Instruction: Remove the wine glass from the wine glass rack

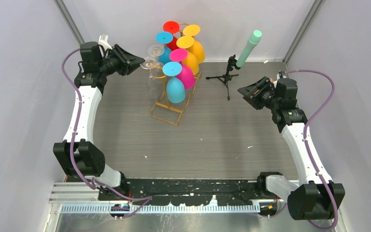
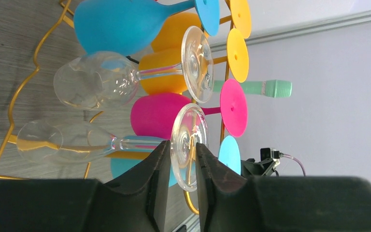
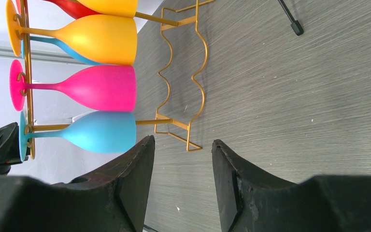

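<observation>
The gold wine glass rack [image 1: 166,109] stands at the back centre of the table, hung with upside-down glasses. Two clear ones hang on its left side. My left gripper [image 1: 141,62] reaches in from the left at the nearer clear wine glass [image 1: 150,63]. In the left wrist view the gripper [image 2: 182,145] is closing on the wine glass's round foot [image 2: 189,129], one finger at each face, with the bowl [image 2: 53,142] still under the rack's wire [image 2: 9,111]. My right gripper [image 1: 245,92] hovers open to the right of the rack [image 3: 188,137], holding nothing [image 3: 182,142].
Blue [image 1: 175,87], pink [image 1: 186,75], yellow [image 1: 193,48] and red [image 1: 171,28] glasses fill the rack, and a second clear glass [image 2: 96,79] hangs beside the nearer one. A black tripod [image 1: 228,73] with a green tube [image 1: 249,47] stands right of the rack. Walls close in left, right and behind.
</observation>
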You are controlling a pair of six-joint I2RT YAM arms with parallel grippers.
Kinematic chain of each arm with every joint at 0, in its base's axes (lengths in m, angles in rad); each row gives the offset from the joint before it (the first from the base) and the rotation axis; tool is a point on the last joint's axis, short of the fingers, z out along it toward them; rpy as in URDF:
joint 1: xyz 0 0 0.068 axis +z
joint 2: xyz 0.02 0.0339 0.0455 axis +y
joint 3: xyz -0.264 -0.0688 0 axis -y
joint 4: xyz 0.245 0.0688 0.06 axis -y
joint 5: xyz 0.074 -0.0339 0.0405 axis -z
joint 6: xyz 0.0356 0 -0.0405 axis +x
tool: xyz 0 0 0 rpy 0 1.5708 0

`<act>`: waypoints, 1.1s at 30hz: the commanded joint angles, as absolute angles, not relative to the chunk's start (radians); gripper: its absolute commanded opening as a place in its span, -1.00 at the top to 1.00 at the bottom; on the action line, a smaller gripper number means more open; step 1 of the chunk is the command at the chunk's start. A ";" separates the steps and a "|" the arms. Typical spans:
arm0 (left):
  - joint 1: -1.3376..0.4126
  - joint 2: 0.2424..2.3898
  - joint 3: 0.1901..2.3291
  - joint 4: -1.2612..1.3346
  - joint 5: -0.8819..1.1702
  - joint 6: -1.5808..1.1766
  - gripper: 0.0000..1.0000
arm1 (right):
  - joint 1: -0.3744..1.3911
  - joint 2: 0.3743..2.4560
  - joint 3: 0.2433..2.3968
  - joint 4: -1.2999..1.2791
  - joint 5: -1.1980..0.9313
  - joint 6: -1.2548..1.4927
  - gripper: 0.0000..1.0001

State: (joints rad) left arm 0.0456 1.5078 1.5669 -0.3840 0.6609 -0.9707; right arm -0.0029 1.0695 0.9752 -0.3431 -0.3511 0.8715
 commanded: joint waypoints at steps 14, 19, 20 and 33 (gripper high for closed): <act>0.073 1.492 1.594 -0.282 0.698 -1.025 1.00 | 0.000 1.072 0.973 -0.302 -0.352 0.880 -0.04; 0.087 1.463 1.596 -0.244 0.669 -1.076 1.00 | 0.000 1.069 0.978 -0.304 -0.341 0.883 -0.03; 0.094 1.457 1.594 -0.237 0.658 -1.084 1.00 | 0.000 1.066 0.980 -0.304 -0.339 0.883 -0.03; 0.133 1.449 1.551 -0.194 0.647 -1.150 1.00 | 0.000 1.063 0.989 -0.316 -0.337 0.877 -0.14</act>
State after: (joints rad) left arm 0.1104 1.5028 1.5623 -0.3096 0.6624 -1.1191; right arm -0.0029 1.0695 0.9703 -0.3428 -0.3416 0.8719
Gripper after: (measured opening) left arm 0.027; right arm 0.556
